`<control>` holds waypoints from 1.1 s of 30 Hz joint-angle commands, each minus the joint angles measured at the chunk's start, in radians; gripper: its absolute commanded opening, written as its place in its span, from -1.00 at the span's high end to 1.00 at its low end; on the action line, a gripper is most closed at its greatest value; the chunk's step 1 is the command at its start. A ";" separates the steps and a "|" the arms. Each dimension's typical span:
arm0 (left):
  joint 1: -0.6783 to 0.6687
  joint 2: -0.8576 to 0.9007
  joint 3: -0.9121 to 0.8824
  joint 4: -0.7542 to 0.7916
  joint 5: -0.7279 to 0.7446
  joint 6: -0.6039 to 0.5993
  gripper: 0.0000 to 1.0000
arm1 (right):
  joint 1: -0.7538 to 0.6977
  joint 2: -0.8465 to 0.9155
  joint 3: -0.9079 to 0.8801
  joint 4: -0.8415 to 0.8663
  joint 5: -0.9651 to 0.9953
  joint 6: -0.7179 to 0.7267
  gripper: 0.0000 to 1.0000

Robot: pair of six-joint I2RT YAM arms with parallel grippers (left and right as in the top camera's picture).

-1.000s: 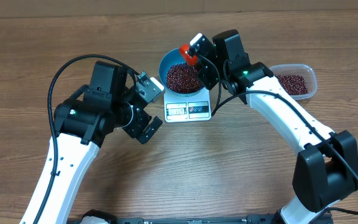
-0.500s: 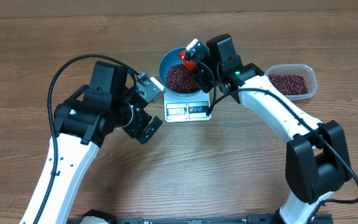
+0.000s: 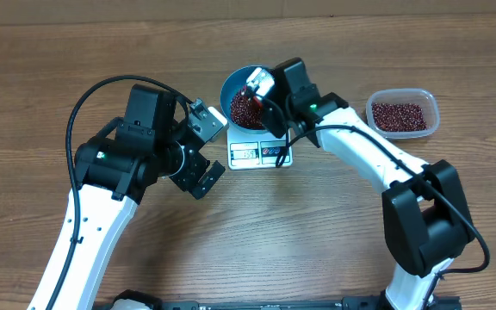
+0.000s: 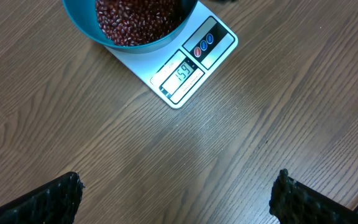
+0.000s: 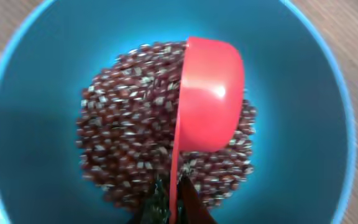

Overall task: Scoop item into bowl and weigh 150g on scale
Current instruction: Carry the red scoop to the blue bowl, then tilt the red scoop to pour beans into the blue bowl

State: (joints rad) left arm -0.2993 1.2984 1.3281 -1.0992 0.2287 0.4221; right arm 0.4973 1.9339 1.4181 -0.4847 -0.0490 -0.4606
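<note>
Beans [image 5: 123,130], red scoop [image 5: 210,93] in bowl [image 5: 36,74]

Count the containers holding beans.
2: the blue bowl sitting on the scale, and the clear tub standing apart to its right. None seems hidden.

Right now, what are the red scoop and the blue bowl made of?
Round red scoop: probably smooth plastic; a soft shiny spot glints on it.
Deep round blue bowl: likely plastic too; one even colour, slightly matte, no sparkle.

Bowl [image 4: 82,25] cut off at top; scale [image 4: 225,45] digits seemingly blurred
</note>
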 commanded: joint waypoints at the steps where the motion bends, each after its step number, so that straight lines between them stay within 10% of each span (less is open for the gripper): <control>1: 0.004 0.004 -0.002 0.000 0.007 0.012 -0.99 | 0.012 0.000 0.003 -0.011 -0.021 0.045 0.93; 33: 0.004 0.004 -0.002 0.000 0.007 0.012 -0.99 | -0.298 -0.008 0.064 -0.102 -0.909 0.386 0.93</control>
State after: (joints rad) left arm -0.2993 1.2984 1.3281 -1.0992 0.2283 0.4221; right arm 0.2283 1.9339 1.4437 -0.5884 -0.8047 -0.0879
